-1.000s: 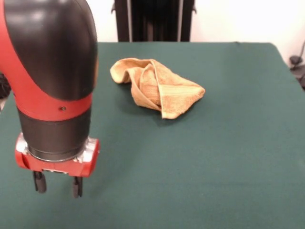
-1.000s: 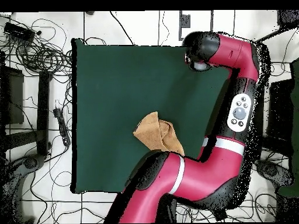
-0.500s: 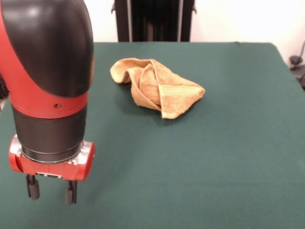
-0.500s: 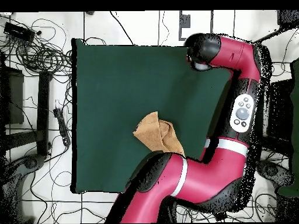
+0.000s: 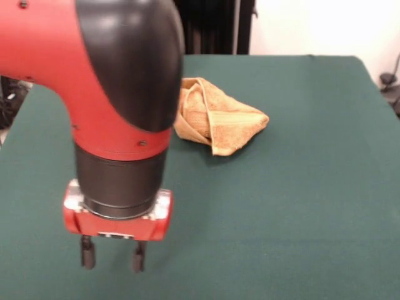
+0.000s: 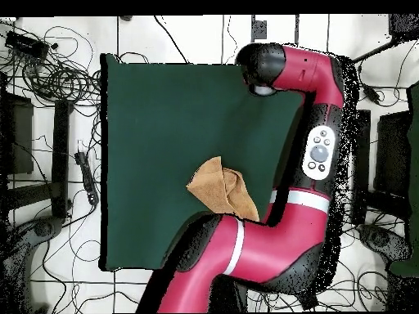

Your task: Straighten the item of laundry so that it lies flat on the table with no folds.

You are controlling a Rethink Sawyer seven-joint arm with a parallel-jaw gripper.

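The item of laundry (image 5: 219,119) is a golden orange towel, bunched and folded over itself on the green table (image 5: 300,187); the arm hides its left part in the front view. From overhead the towel (image 6: 219,186) lies near the arm's base. My gripper (image 5: 112,255) hangs low near the front edge of the table, well apart from the towel, open with nothing between its two black fingers (image 5: 87,253). Overhead, the arm's black end (image 6: 260,67) covers the gripper at the table's far edge.
The red arm (image 6: 315,155) curves along the table's right side in the overhead view. Cables (image 6: 49,74) and stands lie on the floor around the table. A dark upright stand (image 5: 212,25) rises behind the table in the front view.
The gripper and arm have swung to the right in the front view, now covering the towel's left part. The towel has not moved.
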